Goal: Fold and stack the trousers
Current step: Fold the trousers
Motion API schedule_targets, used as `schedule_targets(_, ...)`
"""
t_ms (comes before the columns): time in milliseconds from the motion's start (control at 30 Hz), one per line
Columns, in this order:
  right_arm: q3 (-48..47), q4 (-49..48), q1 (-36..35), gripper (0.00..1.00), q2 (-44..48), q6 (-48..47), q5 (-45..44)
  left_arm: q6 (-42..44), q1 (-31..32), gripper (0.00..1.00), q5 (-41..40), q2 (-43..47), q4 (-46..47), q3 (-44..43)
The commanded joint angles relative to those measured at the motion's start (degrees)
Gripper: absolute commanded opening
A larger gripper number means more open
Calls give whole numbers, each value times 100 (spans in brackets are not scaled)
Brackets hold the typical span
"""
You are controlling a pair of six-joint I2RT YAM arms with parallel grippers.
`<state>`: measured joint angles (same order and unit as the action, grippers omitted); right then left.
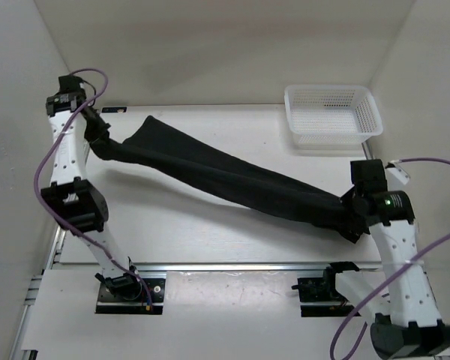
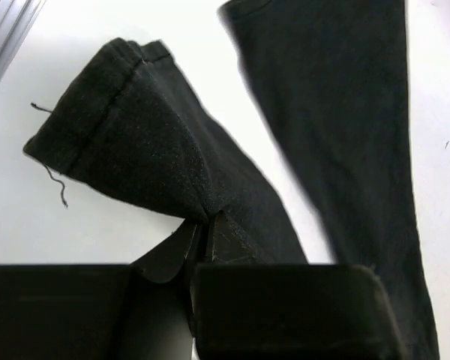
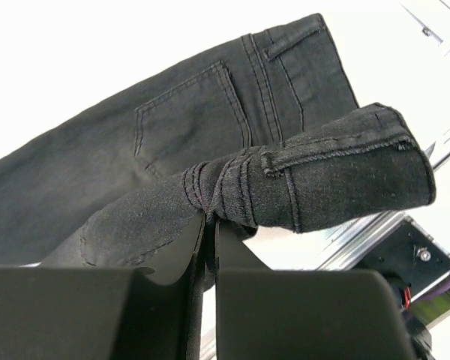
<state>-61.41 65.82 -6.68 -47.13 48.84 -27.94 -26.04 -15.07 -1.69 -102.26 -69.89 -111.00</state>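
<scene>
at either end, grippers (image 2: 204, 225) (image 3: 210, 219) pinch trousers (image 1: 232, 176)

White plastic basket (image 1: 334, 137) with lots of little holes, far right corner of table. Sits flat, open side up, long side along back edge. White table (image 1: 210, 236) under it. Silver metal rail (image 1: 240, 265) runs left to right along near edge of table. Plain pale walls (image 1: 225, 52) at back and both sides. Basket close to right wall and back wall.
</scene>
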Motion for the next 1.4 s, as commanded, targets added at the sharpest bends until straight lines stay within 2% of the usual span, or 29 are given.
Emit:
schedule_targets(0, -248, -421, 26, 0, -418, -287, -949, 108, 135, 10, -569, -495, 345, -965)
schedule_targets(133, -390, -649, 26, 0, -1033, -339, -1055, 38, 136, 10, -569, -1496, 274, -1836)
schedule_targets(333, -442, -1106, 271, 0, -1755, -524, -1196, 38, 136, 10, -464, -2289, 133, -2820)
schedule_targets(633, -442, -1792, 633, 0, -2563, -814, -1002, 38, 136, 10, -209, -2860, 265, -3295)
schedule_targets(733, -442, -1950, 685, 0, -2861, -815, -950, -93, 188, 10, -7, -3142, 492, -3646)
schedule_targets(833, -442, -2090, 799, 0, -3143, -815, -950, -147, 399, 10, -6, -3344, 966, -3648)
schedule_targets(900, -495, -2169, 800, 0, -3310, -902, -880, -208, 654, 10, 46, -3580, 1354, -4050)
schedule_targets(933, -495, -2362, 800, 4, -3476, -1024, -784, -208, 715, 18, 151, -3973, 1355, -4322)
schedule_targets(967, -547, -2477, 800, 18, -3582, -1278, -583, -295, 786, 60, 395, -4160, 1433, -4751)
schedule_targets(1000, -704, -2478, 852, 58, -3714, -1280, -494, -366, 786, 85, 546, -4292, 1565, -4834)
schedule_targets(1033, -819, -2399, 852, 75, -3959, -1280, -493, -419, 786, 100, 695, -4363, 1653, -4835)
schedule_targets(1100, -960, -2346, 852, 91, -4032, -1228, -493, -419, 786, 100, 758, -4242, 1715, -4563)
schedule_targets(1267, -830, -2346, 852, 92, -3909, -1228, -493, 11, 725, 100, 302, -3285, 1768, -3738)
schedule_targets(1367, -619, -2284, 852, 85, -3567, -1280, -422, 247, 340, 100, 668, -2792, 1768, -2964)
